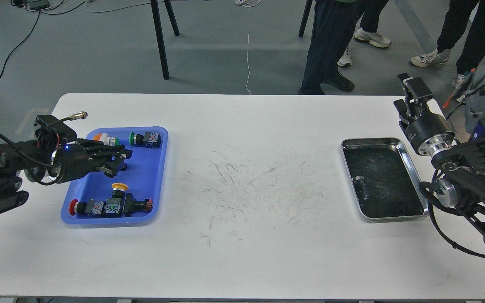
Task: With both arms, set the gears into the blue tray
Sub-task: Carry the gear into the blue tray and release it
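The blue tray (155,168) lies at the table's left and holds several coloured push-button switches (112,206). My left gripper (121,162) hovers low over the tray's left half, pointing right, with its fingers nearly closed and nothing visible between them. My right gripper (411,94) is raised past the table's far right corner, pointing away; its fingers cannot be told apart. No gear is plainly visible. A small dark shape (361,186) lies in the steel tray, too indistinct to name.
The shiny steel tray (411,168) with a dark bottom sits at the right, beside my right arm. The white table (251,235) is scuffed in the middle. People's legs and chair legs stand beyond the far edge.
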You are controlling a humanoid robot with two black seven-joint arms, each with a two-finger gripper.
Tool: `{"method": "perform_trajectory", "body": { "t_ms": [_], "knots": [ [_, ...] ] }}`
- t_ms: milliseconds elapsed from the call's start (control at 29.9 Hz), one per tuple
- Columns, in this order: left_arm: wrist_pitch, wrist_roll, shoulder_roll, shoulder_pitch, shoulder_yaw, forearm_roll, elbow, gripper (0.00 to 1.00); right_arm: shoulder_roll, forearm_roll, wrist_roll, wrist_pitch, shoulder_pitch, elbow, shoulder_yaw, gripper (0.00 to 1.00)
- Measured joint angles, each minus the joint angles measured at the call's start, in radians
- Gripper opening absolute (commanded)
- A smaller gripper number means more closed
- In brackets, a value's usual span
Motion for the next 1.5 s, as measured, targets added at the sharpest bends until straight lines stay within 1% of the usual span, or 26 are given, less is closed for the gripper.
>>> {"method": "perform_trajectory", "body": {
  "t_ms": [134,334,602,835,969,1203,1504],
  "knots": [
    [0.003,0.0,0.036,0.044,-0.017,-0.012,0.009,0.15,0.0,0.0,0.0,0.0,0.0,0.0,0.0,0.85],
    [0.004,0.0,0.045,0.086,-0.049,-0.019,0.015,0.15,0.0,0.0,0.0,0.0,0.0,0.001,0.0,0.85],
    [0.002,0.0,0.04,0.097,-0.053,-0.032,0.053,0.16,0.0,0.0,0.0,0.0,0.001,0.003,0.0,0.85],
    [0.002,0.0,0.038,0.103,-0.054,-0.035,0.058,0.18,0.0,0.0,0.0,0.0,0.001,0.003,0.0,0.86],
    [0.002,0.0,0.036,0.104,-0.054,-0.036,0.058,0.23,0.0,0.0,0.0,0.0,-0.001,0.003,0.0,0.86],
    [0.003,0.0,0.035,0.104,-0.054,-0.036,0.054,0.38,0.0,0.0,0.0,0.001,-0.002,0.002,-0.002,0.87],
    [0.003,0.0,0.035,0.103,-0.063,-0.036,0.053,0.42,0.0,0.0,0.0,0.001,-0.001,0.003,-0.003,0.87]
  ]
}}
